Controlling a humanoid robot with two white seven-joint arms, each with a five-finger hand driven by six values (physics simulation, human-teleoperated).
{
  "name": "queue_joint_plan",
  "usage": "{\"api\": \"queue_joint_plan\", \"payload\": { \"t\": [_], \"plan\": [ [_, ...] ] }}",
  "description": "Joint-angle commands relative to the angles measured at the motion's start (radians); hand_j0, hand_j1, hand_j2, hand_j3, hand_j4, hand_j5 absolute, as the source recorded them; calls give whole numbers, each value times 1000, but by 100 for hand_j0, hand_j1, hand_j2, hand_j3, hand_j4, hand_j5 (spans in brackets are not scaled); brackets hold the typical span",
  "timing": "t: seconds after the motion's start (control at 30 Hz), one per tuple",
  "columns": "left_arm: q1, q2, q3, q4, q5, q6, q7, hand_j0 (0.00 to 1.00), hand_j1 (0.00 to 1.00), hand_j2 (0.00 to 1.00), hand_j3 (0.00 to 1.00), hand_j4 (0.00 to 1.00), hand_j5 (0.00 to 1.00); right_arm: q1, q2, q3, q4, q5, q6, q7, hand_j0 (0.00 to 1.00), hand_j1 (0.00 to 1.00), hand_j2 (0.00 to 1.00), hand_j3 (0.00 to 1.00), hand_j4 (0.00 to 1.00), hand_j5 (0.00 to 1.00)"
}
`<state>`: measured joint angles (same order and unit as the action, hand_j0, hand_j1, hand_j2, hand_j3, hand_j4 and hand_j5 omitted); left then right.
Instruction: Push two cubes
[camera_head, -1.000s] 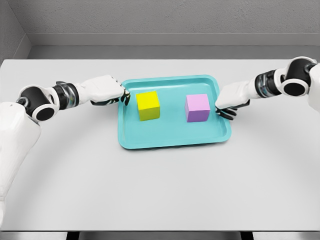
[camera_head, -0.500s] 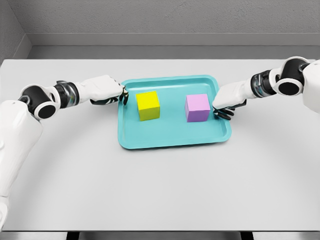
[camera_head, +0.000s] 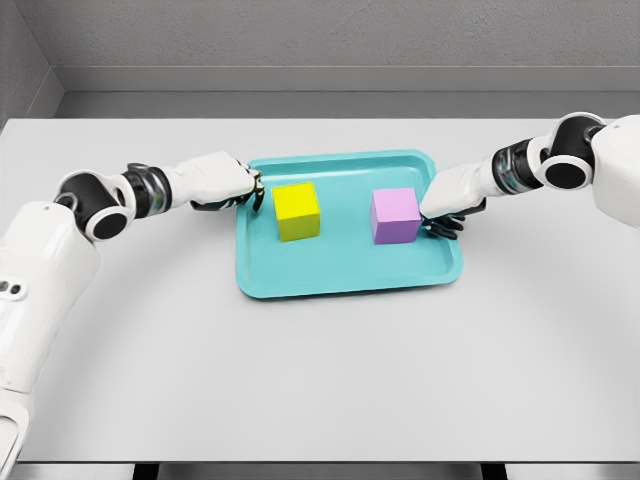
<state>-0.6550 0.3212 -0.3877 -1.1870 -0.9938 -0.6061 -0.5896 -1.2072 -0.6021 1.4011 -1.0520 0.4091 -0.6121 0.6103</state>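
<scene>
Teal tray (camera_head: 340, 280) is my landmark, sitting on the light grey table (camera_head: 320, 380), roughly mid-table.

Yellow cube (camera_head: 297, 211) sits inside the tray, in its left half, a little toward the far rim. Purple cube (camera_head: 394, 215) sits inside the tray, in its right half, level with the yellow one. The two cubes are apart, bare tray floor between them. Both flat on the tray, upright.

My left hand (camera_head: 225, 182) comes in over the tray's left rim, near the far-left corner. Fingers are curled under, dark fingertips (camera_head: 256, 194) poking just past the rim toward the yellow cube. It holds nothing. There's a thin gap between fingertips and the cube's left face, close but I don't see contact.

My right hand (camera_head: 452, 194) comes in over the tray's right rim, upper part of that side. Fingers curled down too, gripping nothing. Its fingertips (camera_head: 437, 224) are just beside the purple cube's right face; touching or a hair off, I can't tell from this view.

Both forearms stretch outward from the tray to the table's left and right edges, white shoulders showing at the picture's sides.

Grey wall (camera_head: 320, 40) runs behind the table, beyond the tray's far side.
</scene>
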Motion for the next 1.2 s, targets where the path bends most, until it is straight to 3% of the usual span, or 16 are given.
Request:
{"api": "queue_joint_plan", "payload": {
  "t": [0.0,0.67,0.8,1.17],
  "plan": [
    [0,-8,-8,-3,93,-5,-21,48,48,48,48,48,48,0,1,-1,0,-4,1,1,12,12,12,12,12,12],
    [2,-34,-8,-2,93,-5,-21,48,48,48,48,48,48,-6,27,21,3,-4,1,1,12,12,12,12,12,12],
    [0,-17,4,21,103,-5,-21,48,48,48,48,48,48,-11,27,36,35,-4,2,1,12,12,12,12,12,12],
    [17,-17,-8,-19,158,-5,-21,45,45,45,45,45,45,-18,56,36,96,-1,43,1,12,12,12,12,12,12]
  ]
}}
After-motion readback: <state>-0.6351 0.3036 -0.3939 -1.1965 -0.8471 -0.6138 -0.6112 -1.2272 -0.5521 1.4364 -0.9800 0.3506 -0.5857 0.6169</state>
